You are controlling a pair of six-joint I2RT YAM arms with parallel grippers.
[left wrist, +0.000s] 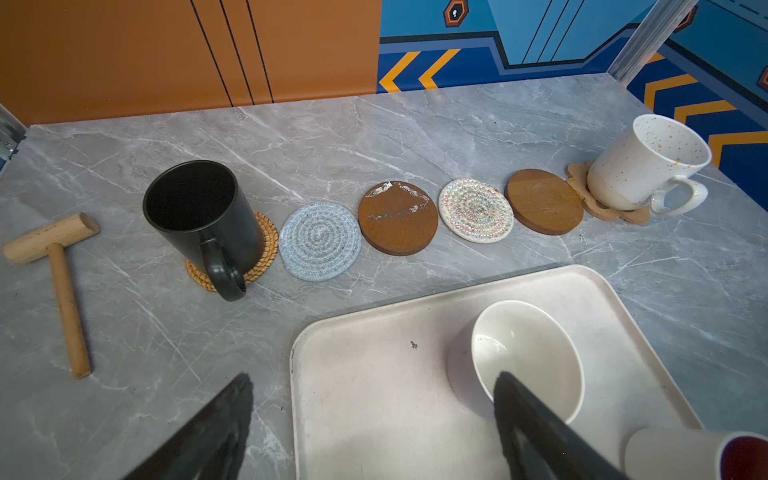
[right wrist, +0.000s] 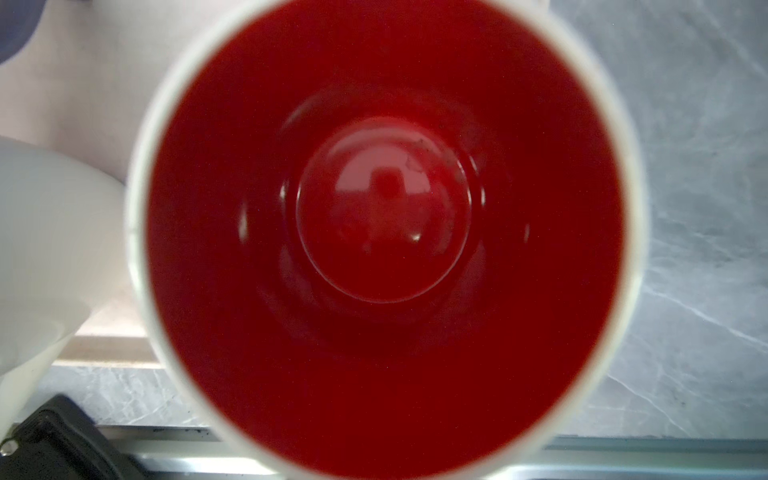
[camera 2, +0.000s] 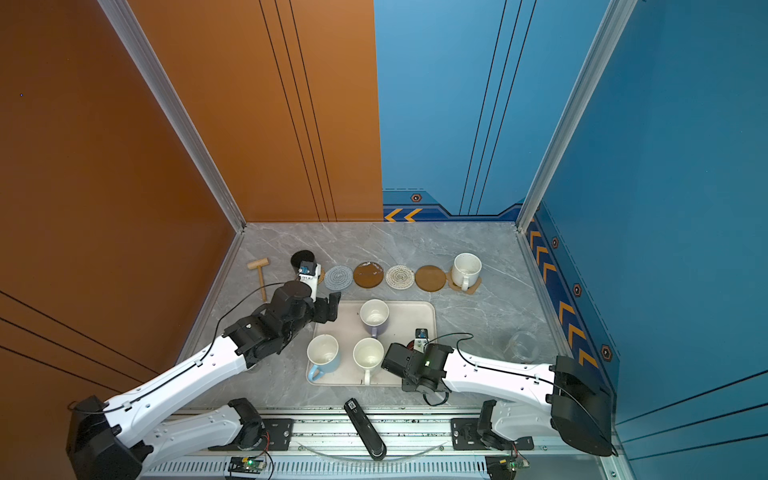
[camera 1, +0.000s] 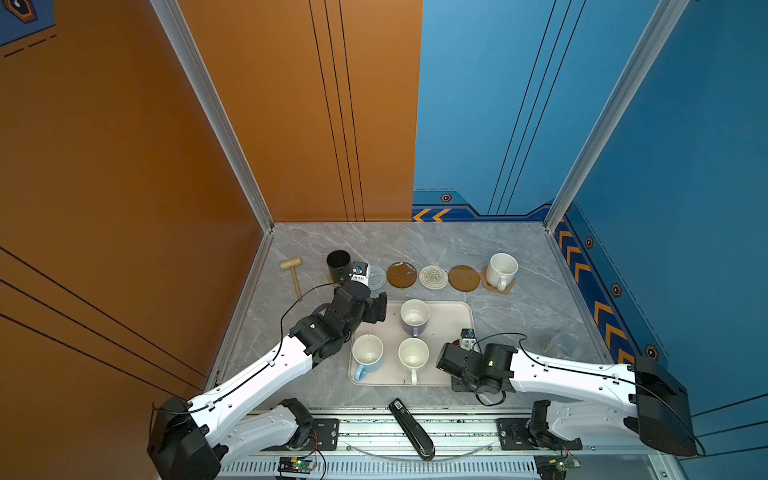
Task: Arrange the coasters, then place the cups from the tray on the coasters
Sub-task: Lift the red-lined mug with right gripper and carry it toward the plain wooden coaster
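left gripper (camera 1: pixel 375 308): jaws spread wide, nothing held; poised above the far left corner of the tray (camera 1: pixel 451 316).
lavender cup (camera 1: pixel 414 318): upright on the tray, just beside the left gripper on the side toward the right arm.
right gripper (camera 1: pixel 452 358): pointed down over the tray's near right corner; its fingers nearly closed, most likely gripping the red-lined white cup.
red-lined white cup (right wrist: pixel 382 232): upright directly beneath the right gripper, its mouth filling the right wrist view.
plain white cup (camera 1: pixel 413 355): on the tray, just beside the right gripper, toward the left arm.
light blue cup (camera 1: pixel 367 355): on the tray, next past the plain white cup, close to the left forearm.
black cup (camera 1: pixel 338 264): beyond the left gripper, standing on the woven rattan coaster (left wrist: pixel 266 245).
coaster row, from the black cup toward the right arm's side: grey crocheted round (left wrist: pixel 319 241), marked brown disc (left wrist: pixel 398 217), white crocheted round (left wrist: pixel 476 210), plain brown disc (left wrist: pixel 544 201), set close side by side.
paw-shaped coaster (left wrist: pixel 619 214): row's end, well beyond the right gripper, carrying the speckled cream cup (left wrist: pixel 640 166).
wooden mallet (left wrist: pixel 54 266): flat on the surface (camera 1: pixel 519 307), outward of the black cup.
glass jar (camera 1: pixel 567 345): on the surface, beside the right forearm.
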